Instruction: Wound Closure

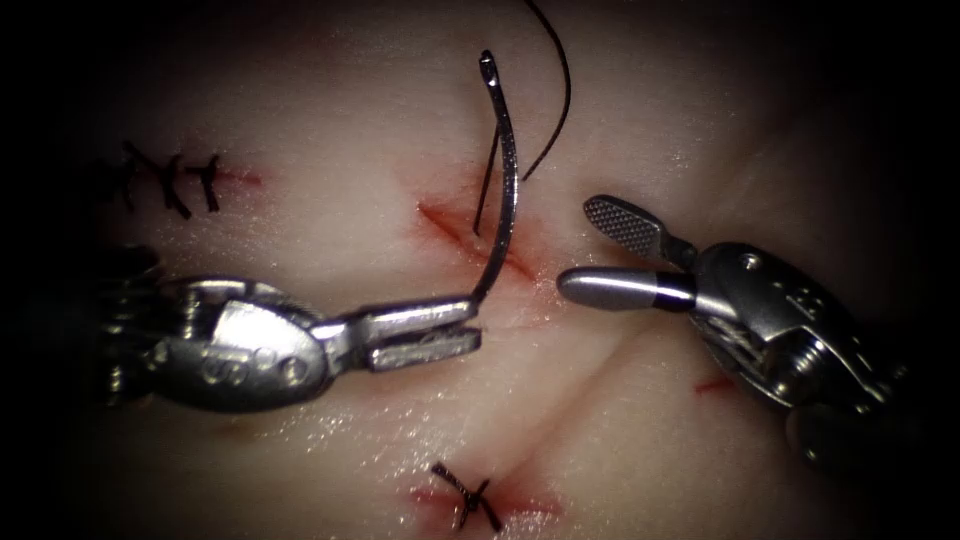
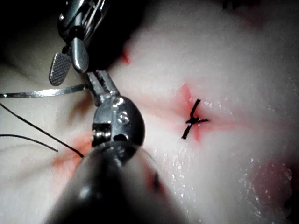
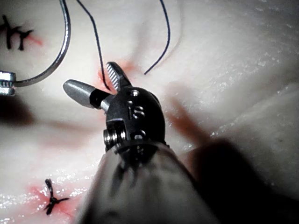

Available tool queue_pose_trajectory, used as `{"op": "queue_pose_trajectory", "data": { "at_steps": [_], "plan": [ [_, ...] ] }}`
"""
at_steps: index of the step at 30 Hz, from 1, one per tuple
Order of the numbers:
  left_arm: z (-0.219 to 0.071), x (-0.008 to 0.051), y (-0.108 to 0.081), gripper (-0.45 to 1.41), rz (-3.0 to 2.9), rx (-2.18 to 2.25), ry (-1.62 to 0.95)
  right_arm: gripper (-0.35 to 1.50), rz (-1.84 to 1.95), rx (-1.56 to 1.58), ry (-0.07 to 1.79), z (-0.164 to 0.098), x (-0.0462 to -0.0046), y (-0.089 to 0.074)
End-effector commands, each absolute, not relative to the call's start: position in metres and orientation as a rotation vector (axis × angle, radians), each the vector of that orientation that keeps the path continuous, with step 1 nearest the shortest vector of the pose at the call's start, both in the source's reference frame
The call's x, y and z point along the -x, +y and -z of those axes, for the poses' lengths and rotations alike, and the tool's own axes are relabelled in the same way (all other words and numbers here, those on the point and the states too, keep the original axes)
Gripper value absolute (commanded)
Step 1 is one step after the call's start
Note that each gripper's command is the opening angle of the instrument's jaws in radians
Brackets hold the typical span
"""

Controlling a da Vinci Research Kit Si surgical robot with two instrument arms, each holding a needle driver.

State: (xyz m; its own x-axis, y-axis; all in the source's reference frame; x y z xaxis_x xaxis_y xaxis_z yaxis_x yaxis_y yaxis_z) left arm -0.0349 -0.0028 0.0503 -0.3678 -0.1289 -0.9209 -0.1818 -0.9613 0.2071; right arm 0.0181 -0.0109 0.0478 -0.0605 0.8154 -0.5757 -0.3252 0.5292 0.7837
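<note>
Pale tissue (image 1: 300,90) lies beneath; left jaws (image 1: 470,322) grip the needle (image 1: 505,190) end, right jaws (image 1: 590,250) gape empty.

Needle (image 1: 508,170) over the cut (image 1: 470,240), left hand (image 1: 425,335) just left, right hand (image 1: 620,255) right of it.

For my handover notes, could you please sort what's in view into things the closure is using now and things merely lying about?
In use:
left gripper, shut on the needle at one end
thread
open cut
right gripper, open, empty

Lying about:
finished stitch
stitch row
</note>
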Motion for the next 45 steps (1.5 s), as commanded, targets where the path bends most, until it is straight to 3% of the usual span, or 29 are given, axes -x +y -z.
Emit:
{"op": "queue_pose_trajectory", "data": {
  "at_steps": [1, 8, 10, 17, 21, 28, 33, 37, 41, 45],
  "plan": [
    [-0.0513, 0.0358, -0.0029, -0.45, -2.555, 1.731, 0.455, 0.99, -1.028, -0.524, 1.308, -0.0477, -0.0191, -0.0108],
    [-0.0533, 0.0366, -0.0038, -0.45, -2.671, 1.604, 0.588, 1.01, -1.123, -0.629, 1.266, -0.0466, -0.0195, -0.0106],
    [-0.0538, 0.0369, -0.0042, -0.45, -2.707, 1.567, 0.616, 0.86, -1.131, -0.639, 1.251, -0.0462, -0.0198, -0.0103],
    [-0.0542, 0.0374, -0.0051, -0.45, -2.754, 1.519, 0.672, 0.67, -1.133, -0.643, 1.193, -0.0465, -0.0217, -0.0097],
    [-0.0542, 0.0374, -0.0055, -0.45, -2.772, 1.509, 0.693, 0.47, -1.141, -0.637, 1.169, -0.0468, -0.0232, -0.0093],
    [-0.0544, 0.0375, -0.0059, -0.45, -2.777, 1.513, 0.702, 0.41, -1.119, -0.621, 1.132, -0.0474, -0.0247, -0.0092],
    [-0.0545, 0.0377, -0.0061, -0.45, -2.789, 1.516, 0.700, 0.25, -1.111, -0.621, 1.118, -0.0474, -0.0251, -0.0092],
    [-0.0544, 0.0377, -0.0061, -0.45, -2.789, 1.517, 0.700, 0.34, -1.103, -0.620, 1.110, -0.0476, -0.0250, -0.0091],
    [-0.0544, 0.0377, -0.0061, -0.45, -2.794, 1.517, 0.706, 0.71, -1.078, -0.618, 1.102, -0.0476, -0.0246, -0.0091],
    [-0.0544, 0.0377, -0.0061, -0.45, -2.794, 1.517, 0.706, 0.93, -1.055, -0.614, 1.093, -0.0476, -0.0244, -0.0093]
  ]
}}
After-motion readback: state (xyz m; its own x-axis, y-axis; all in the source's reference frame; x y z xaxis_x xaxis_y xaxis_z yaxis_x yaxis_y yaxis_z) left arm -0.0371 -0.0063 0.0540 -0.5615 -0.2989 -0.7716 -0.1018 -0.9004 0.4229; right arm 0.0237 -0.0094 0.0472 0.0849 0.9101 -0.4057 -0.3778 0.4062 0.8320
